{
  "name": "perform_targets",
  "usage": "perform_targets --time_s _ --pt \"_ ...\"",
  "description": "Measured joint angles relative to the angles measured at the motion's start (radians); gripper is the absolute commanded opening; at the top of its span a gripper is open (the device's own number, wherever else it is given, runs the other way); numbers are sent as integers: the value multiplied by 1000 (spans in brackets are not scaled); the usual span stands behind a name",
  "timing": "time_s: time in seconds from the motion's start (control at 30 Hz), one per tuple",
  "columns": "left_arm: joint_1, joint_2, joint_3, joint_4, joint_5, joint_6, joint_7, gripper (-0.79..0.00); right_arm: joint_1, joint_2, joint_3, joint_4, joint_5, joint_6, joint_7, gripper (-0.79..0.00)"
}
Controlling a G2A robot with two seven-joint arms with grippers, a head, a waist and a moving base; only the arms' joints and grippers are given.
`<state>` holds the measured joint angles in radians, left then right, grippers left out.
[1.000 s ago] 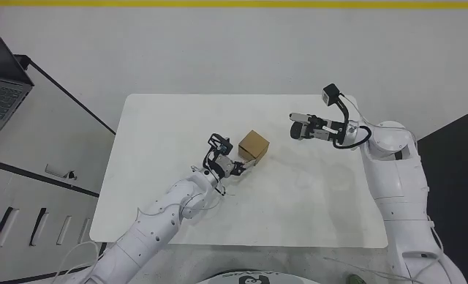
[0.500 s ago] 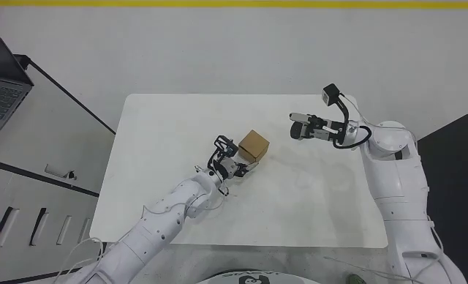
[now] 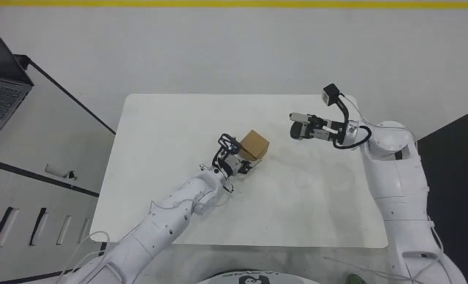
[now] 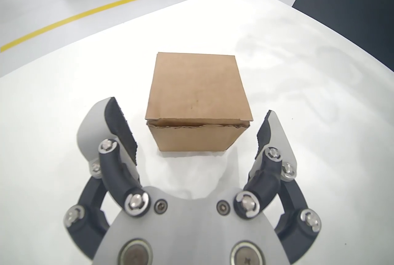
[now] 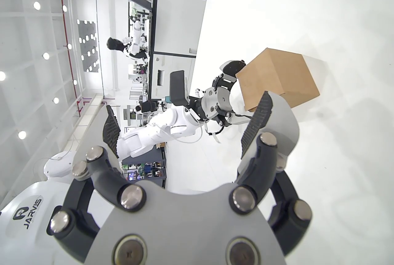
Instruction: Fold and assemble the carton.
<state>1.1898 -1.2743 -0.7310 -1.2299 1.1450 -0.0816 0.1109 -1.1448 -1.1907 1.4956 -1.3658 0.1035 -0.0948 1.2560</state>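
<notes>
A closed brown carton (image 3: 254, 145) is seen standing near the middle of the white table (image 3: 161, 137). The left gripper (image 4: 191, 117) is held wide open just beside the carton, with nothing grasped. The right gripper (image 3: 293, 126) is held open and empty toward the table's right edge, well apart from the carton.

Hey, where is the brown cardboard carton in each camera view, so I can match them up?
Top view: brown cardboard carton near the middle of the white table.
Left wrist view: carton straight ahead of the open left pincer, fingers either side.
Right wrist view: carton farther off, beyond the open right pincer.
Shared landmark: the left pincer, close beside the carton.
</notes>
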Motion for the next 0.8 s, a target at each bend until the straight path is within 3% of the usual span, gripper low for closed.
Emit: perform_targets --time_s 0.4,0.43,0.47,0.6,0.8 --pt "-21 -31 9 89 -32 -32 27 -22 0 0 0 0 0 0 0 0" --pt "-22 -33 8 92 -34 -34 28 -120 0 0 0 0 0 0 0 0" --pt "-22 -34 7 95 -36 -35 29 -336 0 0 0 0 0 0 0 0" --pt "-24 -41 4 109 -39 -38 35 -785 0 0 0 0 0 0 0 0" --pt "-21 -42 -12 104 -24 -48 43 -785 0 0 0 0 0 0 0 0"
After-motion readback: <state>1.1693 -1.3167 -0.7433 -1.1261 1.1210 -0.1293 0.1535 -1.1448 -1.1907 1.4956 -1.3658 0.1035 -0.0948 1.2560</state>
